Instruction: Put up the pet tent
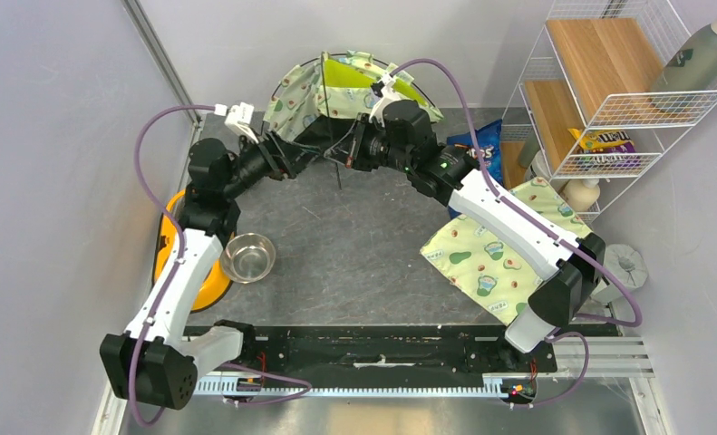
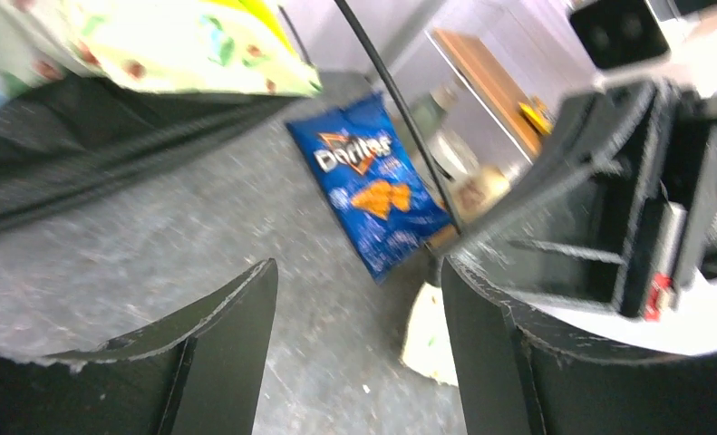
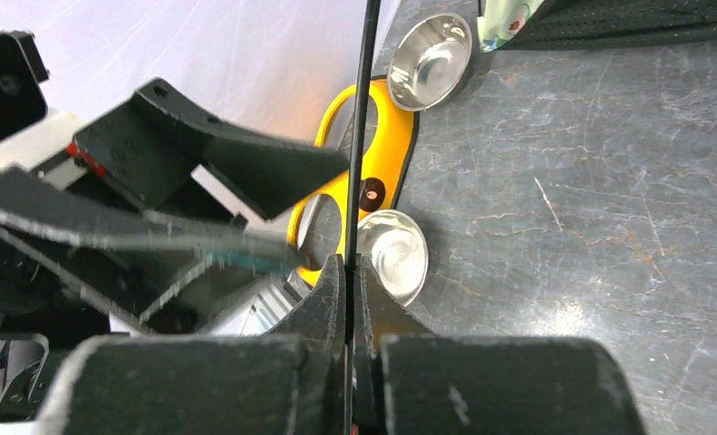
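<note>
Pet tent [image 1: 332, 91] sits far on the table [image 1: 373, 254]; right tool [image 3: 347, 272] pinches its black pole [image 3: 362, 136], probably to flex it; left tool [image 2: 359, 290] gapes empty.

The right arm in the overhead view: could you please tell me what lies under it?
The flat avocado-print pad lies beneath the right arm, which hides a strip across it. A blue chip bag peeks out near the elbow, mostly covered.

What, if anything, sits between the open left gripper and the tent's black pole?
Nothing visible does. The left gripper is open right beside the pole. The only thing close alongside is the right gripper, which is shut on that same pole.
</note>
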`<control>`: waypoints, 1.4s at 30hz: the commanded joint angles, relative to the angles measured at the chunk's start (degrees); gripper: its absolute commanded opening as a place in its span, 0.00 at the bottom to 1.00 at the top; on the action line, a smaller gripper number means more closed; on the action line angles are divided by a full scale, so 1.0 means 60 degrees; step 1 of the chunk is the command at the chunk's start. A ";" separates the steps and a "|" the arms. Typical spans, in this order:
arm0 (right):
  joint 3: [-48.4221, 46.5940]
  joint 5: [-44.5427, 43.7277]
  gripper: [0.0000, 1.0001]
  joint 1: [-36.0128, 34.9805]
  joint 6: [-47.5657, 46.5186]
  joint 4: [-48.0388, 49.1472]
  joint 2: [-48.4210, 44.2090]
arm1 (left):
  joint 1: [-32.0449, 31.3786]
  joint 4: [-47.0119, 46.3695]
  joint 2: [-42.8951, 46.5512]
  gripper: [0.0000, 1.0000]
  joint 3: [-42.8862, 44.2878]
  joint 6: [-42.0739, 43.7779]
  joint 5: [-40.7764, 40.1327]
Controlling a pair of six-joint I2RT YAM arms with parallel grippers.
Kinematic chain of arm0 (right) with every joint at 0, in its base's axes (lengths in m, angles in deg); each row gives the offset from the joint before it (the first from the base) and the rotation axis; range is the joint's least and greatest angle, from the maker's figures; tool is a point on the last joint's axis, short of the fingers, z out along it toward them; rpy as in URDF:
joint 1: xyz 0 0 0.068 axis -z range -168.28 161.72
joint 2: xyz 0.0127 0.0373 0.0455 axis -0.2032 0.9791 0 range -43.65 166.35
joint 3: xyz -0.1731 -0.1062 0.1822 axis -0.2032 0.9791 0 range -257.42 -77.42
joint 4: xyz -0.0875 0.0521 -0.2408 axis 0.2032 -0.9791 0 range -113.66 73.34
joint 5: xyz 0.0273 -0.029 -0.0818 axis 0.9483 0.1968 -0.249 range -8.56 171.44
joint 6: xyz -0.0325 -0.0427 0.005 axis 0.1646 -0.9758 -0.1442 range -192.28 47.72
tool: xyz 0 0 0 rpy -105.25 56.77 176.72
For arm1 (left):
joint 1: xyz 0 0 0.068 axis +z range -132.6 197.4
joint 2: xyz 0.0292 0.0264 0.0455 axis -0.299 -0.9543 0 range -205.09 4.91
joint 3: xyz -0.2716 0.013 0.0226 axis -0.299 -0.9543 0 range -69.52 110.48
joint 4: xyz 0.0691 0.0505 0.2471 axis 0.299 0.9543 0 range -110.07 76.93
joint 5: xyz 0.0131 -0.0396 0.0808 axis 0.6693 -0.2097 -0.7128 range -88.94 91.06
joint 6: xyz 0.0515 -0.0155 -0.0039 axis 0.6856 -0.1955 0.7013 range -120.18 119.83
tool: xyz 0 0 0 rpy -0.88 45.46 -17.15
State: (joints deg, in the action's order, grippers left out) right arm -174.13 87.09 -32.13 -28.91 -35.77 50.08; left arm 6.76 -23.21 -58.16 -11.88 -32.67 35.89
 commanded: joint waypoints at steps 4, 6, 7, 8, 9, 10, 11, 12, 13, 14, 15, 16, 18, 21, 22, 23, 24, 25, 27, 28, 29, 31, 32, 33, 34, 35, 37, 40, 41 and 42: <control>-0.0459 -0.0277 0.00 0.0205 0.0287 0.0035 0.0160 | 0.0479 -0.1184 -0.0481 0.72 0.0150 -0.0015 -0.2469; -0.0492 -0.0246 0.00 0.0219 0.0418 0.0040 0.0175 | 0.0505 -0.1380 -0.0958 0.70 0.0232 -0.0124 -0.2624; -0.0489 -0.0247 0.00 0.0216 0.0478 0.0045 0.0173 | 0.0511 -0.1469 -0.1209 0.69 0.0307 -0.0192 -0.2640; -0.0482 -0.0234 0.00 0.0220 0.0557 0.0065 0.0170 | 0.0512 -0.1616 -0.1497 0.69 0.0397 -0.0215 -0.2600; -0.0476 -0.0226 0.00 0.0219 0.0623 0.0100 0.0160 | 0.0512 -0.1806 -0.1741 0.69 0.0472 -0.0208 -0.2590; -0.0468 -0.0261 0.00 0.0234 0.0683 0.0147 0.0158 | 0.0512 -0.1949 -0.2050 0.68 0.0545 -0.0176 -0.2663; -0.0444 -0.0305 0.00 0.0231 0.0780 0.0173 0.0145 | 0.0512 -0.2137 -0.2352 0.68 0.0660 -0.0127 -0.2711; -0.0425 -0.0383 0.00 0.0220 0.0834 0.0227 0.0126 | 0.0512 -0.2336 -0.2716 0.68 0.0773 -0.0016 -0.2714; -0.0375 -0.0458 0.00 0.0219 0.0930 0.0269 0.0101 | 0.0503 -0.2532 -0.3145 0.68 0.0948 0.0079 -0.2699; -0.0295 -0.0589 0.00 0.0219 0.1040 0.0347 0.0051 | 0.0512 -0.2790 -0.3470 0.67 0.1138 0.0099 -0.2678; -0.0185 -0.0674 0.00 0.0219 0.1157 0.0481 0.0022 | 0.0494 -0.3046 -0.3856 0.67 0.1312 0.0133 -0.2641; -0.0079 -0.0800 0.00 0.0219 0.1279 0.0585 -0.0021 | 0.0496 -0.3280 -0.4174 0.67 0.1537 0.0151 -0.2589; 0.0103 -0.1135 0.00 0.0212 0.1565 0.0737 -0.0052 | 0.0470 -0.3778 -0.4847 0.67 0.1935 0.0243 -0.2492; 0.0411 -0.1737 0.00 0.0192 0.2027 0.0863 -0.0120 | 0.0358 -0.4418 -0.5574 0.67 0.2471 0.0450 -0.2661; 0.0499 -0.1890 0.00 0.0176 0.2153 0.0944 -0.0135 | 0.0299 -0.4562 -0.5792 0.67 0.2621 0.0600 -0.2735; 0.0583 -0.2035 0.00 0.0161 0.2265 0.1052 -0.0141 | 0.0234 -0.4702 -0.5996 0.67 0.2775 0.0801 -0.2777; 0.0604 -0.2077 0.00 0.0147 0.2303 0.1143 -0.0122 | 0.0146 -0.4788 -0.6158 0.67 0.2907 0.1024 -0.2844; 0.0580 -0.2097 0.00 0.0132 0.2331 0.1189 -0.0074 | 0.0086 -0.4856 -0.6326 0.68 0.3060 0.1207 -0.2874; 0.0478 -0.2100 0.00 0.0117 0.2413 0.1188 0.0022 | -0.0005 -0.5126 -0.6587 0.68 0.3240 0.1327 -0.2953; 0.0457 -0.2118 0.00 0.0117 0.2441 0.1220 0.0050 | -0.0036 -0.5303 -0.6697 0.68 0.3320 0.1360 -0.2962; 0.0406 -0.2123 0.00 0.0110 0.2463 0.1219 0.0092 | -0.0057 -0.5429 -0.6831 0.69 0.3389 0.1392 -0.2971; 0.0315 -0.2150 0.00 0.0102 0.2463 0.1197 0.0147 | -0.0117 -0.5583 -0.7095 0.69 0.3588 0.1441 -0.2982; 0.0285 -0.2183 0.00 0.0102 0.2484 0.1193 0.0154 | -0.0130 -0.5678 -0.7231 0.69 0.3655 0.1439 -0.2971; 0.0264 -0.2199 0.00 0.0100 0.2496 0.1182 0.0172 | -0.0161 -0.5731 -0.7328 0.69 0.3733 0.1452 -0.2990; 0.0211 -0.2203 0.00 0.0103 0.2478 0.1178 0.0186 | -0.0200 -0.5734 -0.7431 0.69 0.3774 0.1506 -0.3045; 0.0150 -0.2207 0.00 0.0102 0.2475 0.1130 0.0221 | -0.0254 -0.5721 -0.7528 0.69 0.3808 0.1587 -0.3095; 0.0054 -0.2174 0.00 0.0102 0.2445 0.1077 0.0269 | -0.0373 -0.5715 -0.7683 0.69 0.3824 0.1857 -0.3240; -0.0058 -0.2130 0.00 0.0102 0.2429 0.1002 0.0345 | -0.0551 -0.5274 -0.7819 0.69 0.3975 0.2329 -0.3716; -0.0089 -0.2120 0.00 0.0106 0.2412 0.0958 0.0358 | -0.0606 -0.4970 -0.7876 0.69 0.4091 0.2502 -0.3891; -0.0095 -0.2109 0.00 0.0102 0.2418 0.0952 0.0381 | -0.0650 -0.4719 -0.7935 0.69 0.4218 0.2644 -0.4090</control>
State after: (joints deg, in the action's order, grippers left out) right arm -172.58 79.05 -32.31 -13.35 -29.61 50.39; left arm 4.29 -53.11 -104.65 9.41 -23.44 16.50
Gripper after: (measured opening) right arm 0.012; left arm 0.687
